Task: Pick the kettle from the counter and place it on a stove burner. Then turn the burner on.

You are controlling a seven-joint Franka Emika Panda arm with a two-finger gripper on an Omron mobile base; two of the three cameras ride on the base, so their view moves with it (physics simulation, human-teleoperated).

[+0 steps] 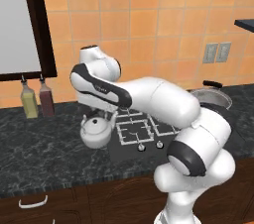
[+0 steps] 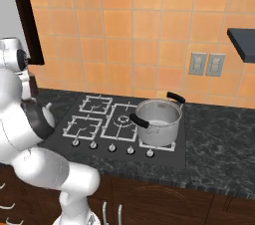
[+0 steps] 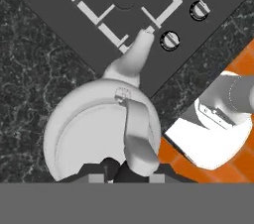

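Observation:
The silvery-white kettle [image 1: 96, 133] is at the left edge of the black cooktop [image 1: 124, 149], over the dark stone counter [image 1: 39, 148]. In the hand view the kettle [image 3: 94, 129] lies right under the hand, its spout [image 3: 136, 54] pointing at a wire grate [image 3: 124, 0]. My gripper [image 3: 126, 173] is down at the kettle's top, and the arched handle [image 3: 139, 139] runs in between its fingers, which are still open around it. The back-left stove burner [image 2: 97, 103] is bare, also seen as a small grate [image 1: 130, 114] behind the arm.
A large steel pot [image 2: 158, 119] with black handles covers the cooktop's right side. A row of knobs [image 2: 109, 148] lines the cooktop's front. Two bottles [image 1: 37, 100] stand at the back left of the counter. A hood hangs above the stove.

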